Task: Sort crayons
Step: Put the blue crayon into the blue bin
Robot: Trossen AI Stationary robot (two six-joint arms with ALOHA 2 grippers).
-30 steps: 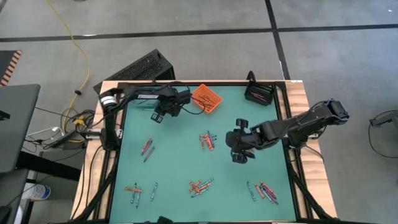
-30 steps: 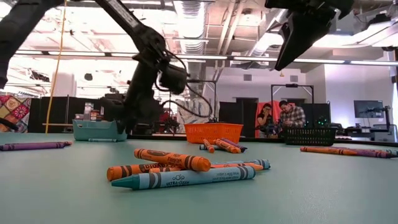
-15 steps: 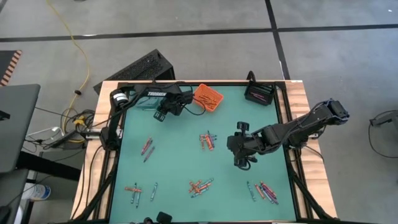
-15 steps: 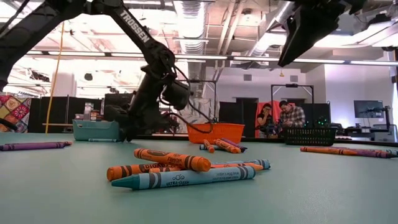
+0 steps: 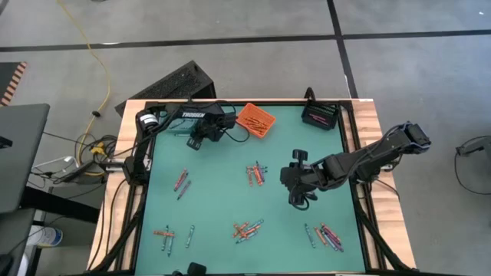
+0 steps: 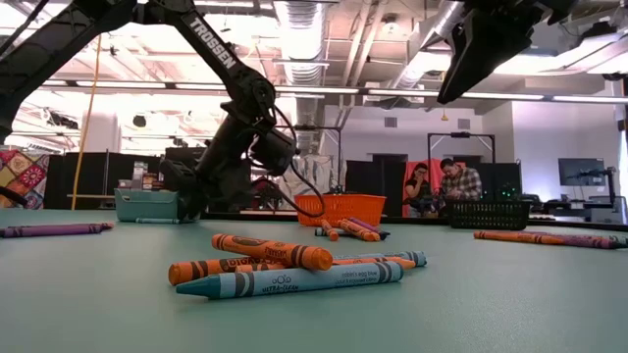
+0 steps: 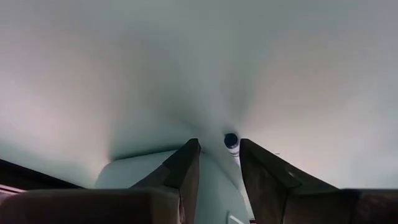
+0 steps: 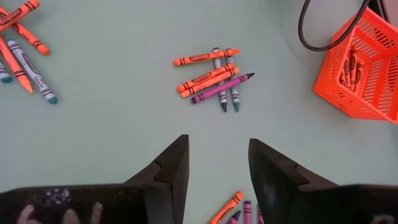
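the right gripper (image 5: 299, 201) hangs above the green table (image 5: 215, 199) with its fingers (image 8: 171, 168) spread and nothing between them; a small cluster of crayons (image 8: 212, 78) lies ahead of it, other clusters (image 5: 247, 229) are scattered around it, and the orange bin (image 8: 360, 68) stands further ahead. the left gripper (image 5: 196, 142) sits low at the teal bin (image 6: 149, 205), fingers (image 7: 186, 171) slightly apart with a small dark round end (image 7: 231, 140) just beyond the tips; whether it grips anything i cannot tell.

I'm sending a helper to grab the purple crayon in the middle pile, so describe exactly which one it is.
Start at the orange bin at the table's far edge. Nearest it lies a small pile of crayons in mid-table. The purple crayon is the only purple one there, lying aslant beside two orange ones and across two blue-grey ones.
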